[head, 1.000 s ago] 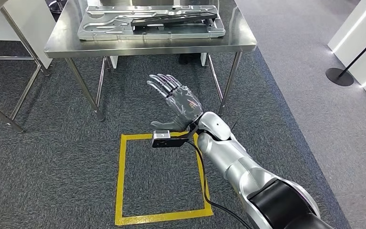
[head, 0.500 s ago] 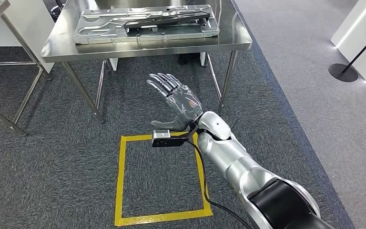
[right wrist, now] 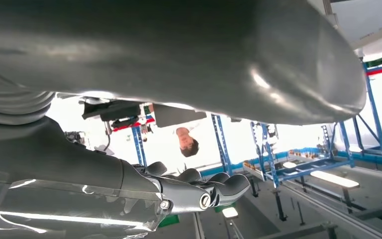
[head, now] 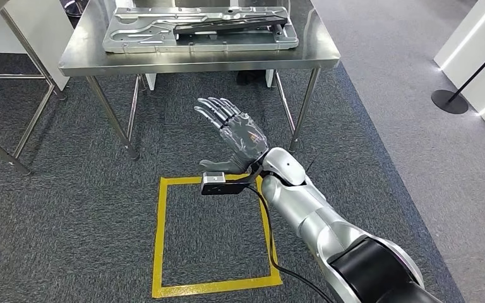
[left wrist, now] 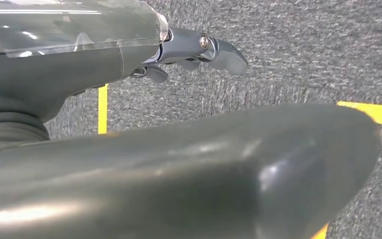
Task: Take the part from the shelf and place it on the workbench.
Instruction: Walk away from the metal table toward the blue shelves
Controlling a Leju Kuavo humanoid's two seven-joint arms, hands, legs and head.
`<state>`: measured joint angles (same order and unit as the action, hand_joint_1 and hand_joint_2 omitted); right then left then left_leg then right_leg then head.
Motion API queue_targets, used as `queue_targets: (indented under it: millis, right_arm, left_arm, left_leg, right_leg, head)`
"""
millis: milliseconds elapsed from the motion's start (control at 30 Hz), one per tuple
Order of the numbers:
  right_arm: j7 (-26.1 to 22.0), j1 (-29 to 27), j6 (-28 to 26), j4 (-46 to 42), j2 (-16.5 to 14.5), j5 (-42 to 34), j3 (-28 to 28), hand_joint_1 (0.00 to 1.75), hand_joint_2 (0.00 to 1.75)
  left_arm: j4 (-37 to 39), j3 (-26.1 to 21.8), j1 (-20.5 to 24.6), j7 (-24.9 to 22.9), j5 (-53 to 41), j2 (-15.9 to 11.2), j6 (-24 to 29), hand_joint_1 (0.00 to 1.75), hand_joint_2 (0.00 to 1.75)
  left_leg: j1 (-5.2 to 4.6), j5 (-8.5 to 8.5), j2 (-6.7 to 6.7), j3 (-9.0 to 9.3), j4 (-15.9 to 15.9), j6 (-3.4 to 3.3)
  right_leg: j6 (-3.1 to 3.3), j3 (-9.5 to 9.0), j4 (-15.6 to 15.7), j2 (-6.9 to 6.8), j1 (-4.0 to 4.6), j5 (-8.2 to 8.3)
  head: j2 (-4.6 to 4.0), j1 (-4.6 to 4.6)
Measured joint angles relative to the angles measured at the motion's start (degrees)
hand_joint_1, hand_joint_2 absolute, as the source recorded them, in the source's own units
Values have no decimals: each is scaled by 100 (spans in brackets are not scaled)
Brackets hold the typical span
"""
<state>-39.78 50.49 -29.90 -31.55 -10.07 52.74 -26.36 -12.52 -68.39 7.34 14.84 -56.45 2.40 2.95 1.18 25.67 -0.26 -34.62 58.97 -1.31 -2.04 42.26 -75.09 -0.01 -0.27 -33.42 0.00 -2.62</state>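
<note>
A long silver pressed-metal part (head: 199,28) with a dark bar across it lies flat on the steel workbench (head: 196,63) ahead of me. My right hand (head: 237,132) hovers over the carpet in front of the bench, below its front edge. Its palm is turned down, its fingers are spread and it holds nothing. In the right wrist view the right hand (right wrist: 144,59) has its fingers (right wrist: 204,191) stretched out against a bright ceiling. In the left wrist view my left hand (left wrist: 179,164) hangs above the carpet with fingers (left wrist: 199,47) extended and nothing in it.
A yellow tape square (head: 159,240) marks the carpet below my right arm. A second steel frame (head: 12,63) stands at the left. A black round stand base (head: 449,101) and white panels (head: 480,57) are at the right. A person (right wrist: 185,139) is in the right wrist view.
The whole picture swayed a little and came back, so the camera moved. My right hand keeps the same open pose, and the part stays on the bench.
</note>
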Motion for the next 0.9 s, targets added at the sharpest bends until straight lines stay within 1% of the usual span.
queue_targets:
  millis: [33, 67, 100, 133, 167, 200, 267, 300, 333, 367, 400, 433, 467, 500, 533, 567, 600, 633, 667, 700, 733, 800, 833, 867, 900]
  right_arm:
    - [0, -9, 0, 0, 3, 0, 0, 0, 0]
    - [0, -8, 0, 0, 5, 0, 0, 0, 0]
    - [0, 4, -1, -1, 5, 0, 0, 0, 0]
    - [0, 21, -1, -2, 5, 0, 0, 0, 0]
    - [0, 37, -1, -3, 4, 0, 0, 0, 0]
    - [0, 48, -1, -3, 5, 0, 0, 0, 0]
    - [0, 53, -1, -4, 9, 0, 0, 0, 0]
    - [0, 53, -1, -6, 9, 0, 0, 0, 0]
    - [0, 57, -1, -8, 7, 0, 0, 0, 0]
    - [0, 63, -1, -10, 4, 0, 0, 0, 0]
    - [0, 63, 0, -11, 1, 0, 0, 0, 0]
    - [0, 57, 1, -10, -1, 1, 0, 0, 0]
    - [0, 45, 2, -8, -2, 1, 0, 0, 0]
    - [0, 28, 2, -7, -3, 2, 0, 0, 0]
    - [0, 16, 2, -5, -3, 2, 0, 0, 0]
    - [0, 9, 2, -4, -3, 2, 0, 0, 0]
    - [0, 9, 2, -3, -4, 1, 0, 0, 0]
    - [0, 14, 2, -3, -5, 1, 0, 0, 0]
    - [0, 19, 2, -3, -6, 1, 0, 0, 0]
    - [0, 23, 2, -4, -8, 2, 0, 0, 0]
    - [-1, 25, 2, -4, -8, 3, 0, 0, 0]
    - [-1, 29, 0, -5, -9, 3, 0, 0, 0]
    - [-1, 33, -1, -5, -8, 2, 0, 0, 0]
    - [0, 39, -2, -5, -8, 1, 0, 0, 0]
    - [0, 42, -2, -5, -7, 1, 0, 0, 0]
  left_arm:
    - [0, 0, -2, 0, 1, 1, 0, 0, 0]
    - [0, 0, -1, 0, 0, 1, 0, 0, 0]
    - [0, 0, 1, 0, 0, 4, 0, 0, 0]
    - [0, 0, 4, 1, 0, 10, 0, 0, 0]
    - [0, 0, 6, 1, -1, 15, 0, 0, 0]
    - [0, 0, 7, 1, 0, 20, 0, 0, 0]
    - [0, 0, 5, 1, 1, 22, 0, 0, 0]
    - [-1, 0, 6, 1, 2, 20, 0, 0, 0]
    - [-1, 0, 7, 1, 2, 19, 0, 0, 0]
    - [-1, 0, 8, 1, 2, 17, 0, 0, 0]
    - [-1, 0, 6, 1, 1, 16, 0, 0, 0]
    - [0, 0, 3, 1, 0, 16, 0, 0, 0]
    - [0, 0, -2, 1, 0, 16, 0, 0, 0]
    - [0, 0, -7, 1, -1, 15, 0, 0, 0]
    - [0, 0, -10, 1, -1, 13, 0, 0, 0]
    - [0, 0, -11, 1, -1, 9, 0, 0, 0]
    - [0, 0, -9, 1, 0, 5, 0, 0, 0]
    - [0, 0, -5, 0, 0, 3, 0, 0, 0]
    - [0, 0, 0, 0, 0, 1, 0, 0, 0]
    - [0, 0, 2, 0, 0, 0, 0, 0, 0]
    - [0, 0, 2, 0, 0, 0, 0, 0, 0]
    - [0, 0, -3, 1, -1, 4, 0, 0, 0]
    - [0, 0, -2, 1, -1, 6, 0, 0, 0]
    - [0, 0, 1, 1, -1, 8, 1, 0, 0]
    - [0, 0, 3, 1, -1, 9, 1, 0, 0]
  left_leg:
    - [-1, 0, -3, 2, 0, 0]
    - [-4, 0, -5, 8, 0, 1]
    - [-7, 2, -9, 15, 0, 4]
    - [-16, 3, -10, 17, 0, 14]
    - [-19, 3, -11, 15, -1, 33]
    - [-19, 2, -10, 12, -3, 59]
    - [-11, -11, -8, 17, -32, 130]
    - [-8, 0, -4, 20, -31, 161]
    - [-11, 52, -2, 1, 25, 187]
    - [-14, 164, 0, -66, 192, 208]
    - [-10, 332, 3, -191, 481, 222]
    - [-7, 520, 3, -359, 852, 238]
    - [-2, 673, 3, -532, 1224, 256]
    - [1, 734, 3, -648, 1462, 271]
    - [4, 685, 4, -667, 1498, 282]
    - [8, 530, 6, -568, 1295, 290]
    - [14, 316, 9, -378, 911, 295]
    - [14, 173, 13, -177, 523, 291]
    - [12, 74, 9, -27, 218, 265]
    - [6, 43, 5, 51, 52, 233]
    - [-8, 64, -2, 64, 13, 192]
    - [-10, 33, -9, 52, 0, 118]
    - [-4, 21, -8, 52, -10, 84]
    - [7, 9, -6, 50, -20, 54]
    - [15, 1, -2, 46, -26, 33]
  right_leg:
    - [10, -8, 34, 0, -2, 86]
    - [34, -136, 309, 1, 1, 268]
    - [76, -344, 740, 2, 13, 492]
    - [119, -546, 1158, 0, 33, 652]
    - [157, -695, 1476, -2, 55, 758]
    - [186, -770, 1647, -2, 78, 795]
    - [223, -782, 1709, -1, 97, 797]
    - [246, -802, 1751, -5, 86, 819]
    - [276, -829, 1804, -10, 69, 846]
    - [304, -857, 1856, -17, 52, 873]
    - [323, -876, 1888, -24, 42, 888]
    - [339, -879, 1895, -26, 46, 889]
    - [346, -875, 1890, -27, 52, 887]
    - [348, -872, 1881, -27, 57, 883]
    - [346, -870, 1868, -25, 57, 877]
    - [337, -869, 1847, -21, 52, 865]
    - [322, -869, 1815, -17, 46, 845]
    - [298, -862, 1779, -12, 49, 820]
    - [273, -847, 1736, -8, 56, 796]
    - [246, -829, 1704, -5, 65, 782]
    - [220, -813, 1689, -3, 74, 780]
    - [164, -797, 1675, -2, 68, 775]
    - [131, -775, 1621, -1, 60, 727]
    - [98, -710, 1472, 0, 49, 623]
    - [65, -585, 1199, 1, 34, 464]
  head:
    - [0, 0]
    - [0, 0]
    - [0, 0]
    - [0, 0]
    - [0, 0]
    - [0, -1]
    - [0, -2]
    - [0, -2]
    - [0, -2]
    - [0, -2]
    - [0, -2]
    - [0, -2]
    - [0, -2]
    - [0, -2]
    - [0, -2]
    - [0, -2]
    - [0, -2]
    - [0, -2]
    - [0, -2]
    - [0, -1]
    - [0, -1]
    - [0, -1]
    - [0, -1]
    - [0, -1]
    - [0, 0]
